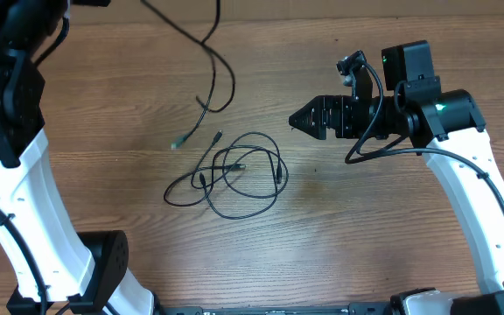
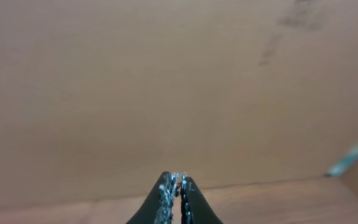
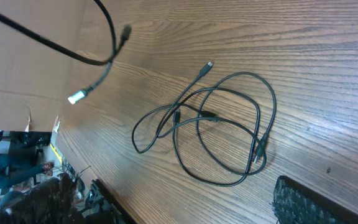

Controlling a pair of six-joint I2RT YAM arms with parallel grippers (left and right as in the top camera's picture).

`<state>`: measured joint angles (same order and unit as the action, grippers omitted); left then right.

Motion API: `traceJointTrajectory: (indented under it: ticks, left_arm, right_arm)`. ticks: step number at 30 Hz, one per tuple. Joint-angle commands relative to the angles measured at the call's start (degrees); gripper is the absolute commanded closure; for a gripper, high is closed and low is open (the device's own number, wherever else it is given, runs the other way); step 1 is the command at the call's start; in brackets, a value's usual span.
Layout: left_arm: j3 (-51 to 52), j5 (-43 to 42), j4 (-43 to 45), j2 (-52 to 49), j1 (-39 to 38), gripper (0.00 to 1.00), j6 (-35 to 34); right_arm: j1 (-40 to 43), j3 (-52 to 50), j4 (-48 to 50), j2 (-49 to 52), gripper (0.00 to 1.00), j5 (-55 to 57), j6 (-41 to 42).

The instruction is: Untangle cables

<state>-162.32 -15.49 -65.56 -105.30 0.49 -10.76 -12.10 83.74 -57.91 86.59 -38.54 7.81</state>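
Both ribbed pads [image 3: 316, 202] of the right jaws show in the right wrist view, low in its two corners. From overhead the two fingers narrow to a single dark wedge, but the wrist view shows that they stand apart, and no cord leads to them. They hang above the tabletop [image 1: 366, 227] with their tips aimed at the cables [image 1: 234, 179], which lie just ahead of and below those tips, apart from them. I judge the gap to be deliberate, since from there the wrist camera takes in the whole tangle and a strand can be chosen before any descent. The tangle is a flat heap of overlapping loops, at least two thin black cords crossing several times, with a small plug end [image 3: 209, 65] poking out on the side away from the jaws. It lies slack and spread, and no crossing looks pulled tight. Beyond it, farther from the right jaws, another thin black cord [image 1: 223, 74] curves off the far edge of the overhead view, its pale plug [image 1: 175, 143] hanging in the air just clear of the loops. Farthest off, the left jaws are pressed shut on a thin cord, fingers [image 2: 166, 193] together, facing a plain brown board [image 2: 166, 74] with no other cable before them. The left arm [image 1: 46, 201] is moving at the opposite side, probably to carry its cord away from the tangle.
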Motion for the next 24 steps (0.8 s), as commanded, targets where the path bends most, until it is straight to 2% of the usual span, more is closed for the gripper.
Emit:
traceJointTrajectory:
  ticks: [1, 8, 15, 24]
  left_arm:
    - [1.07, 13.25, -2.10, 0.26, 0.35, 0.96, -1.42]
    - [6.73, 26.14, -4.96, -0.85, 0.74, 0.96, -1.53]
    - [11.21, 26.36, -6.29, -2.86, 6.78, 0.96, -6.60]
    - [11.21, 25.94, -12.15, -8.87, 17.33, 0.96, -7.41]
  right_arm:
    - [0.17, 1.81, 0.13, -0.42, 0.00, 0.15, -0.63]
    - [0.17, 1.81, -0.04, -0.42, 0.00, 0.15, -0.61]
    - [0.17, 1.81, -0.57, -0.42, 0.00, 0.15, -0.63]
    - [0.17, 1.81, -0.57, -0.42, 0.00, 0.15, -0.63]
